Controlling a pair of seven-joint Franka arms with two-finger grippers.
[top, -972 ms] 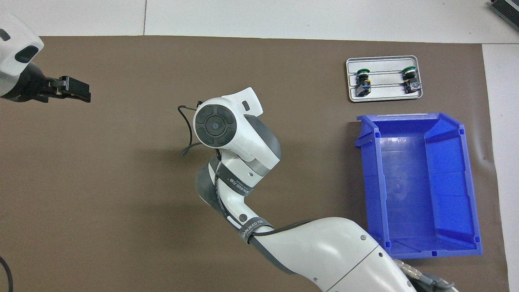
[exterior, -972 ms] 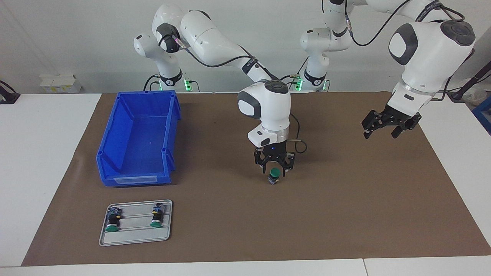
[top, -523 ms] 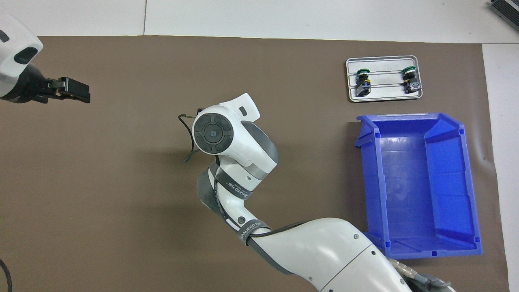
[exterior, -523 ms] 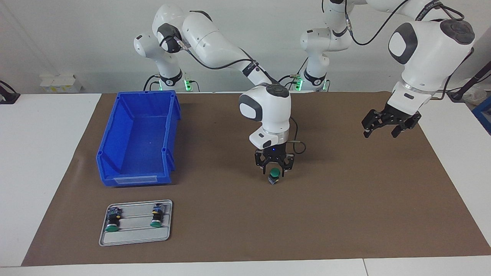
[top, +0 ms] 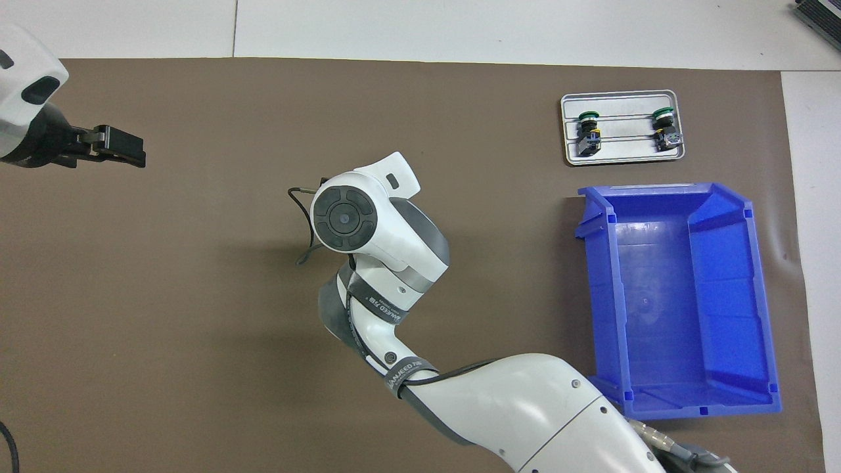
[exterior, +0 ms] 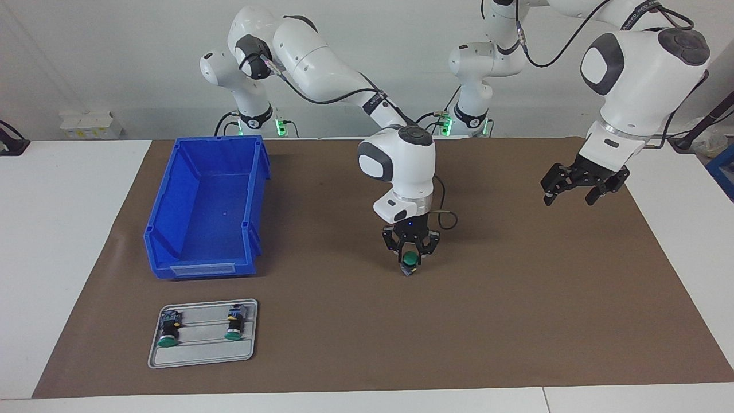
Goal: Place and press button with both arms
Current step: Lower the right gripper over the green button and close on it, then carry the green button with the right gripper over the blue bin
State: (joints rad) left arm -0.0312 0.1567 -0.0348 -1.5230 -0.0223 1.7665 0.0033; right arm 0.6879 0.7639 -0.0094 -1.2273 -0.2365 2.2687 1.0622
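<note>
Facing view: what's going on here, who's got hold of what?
The right claw is shut on a green-capped button at the middle of the brown mat. The left claw hangs open over the mat at its own end, holding nothing. Two more buttons lie on the grey tray, beside the blue bin.

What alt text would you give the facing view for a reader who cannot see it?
The right gripper is shut on a green-capped button at the middle of the brown mat. The left gripper hangs open over the mat's left-arm end. A blue bin and a grey tray with two more buttons sit at the right arm's end.
</note>
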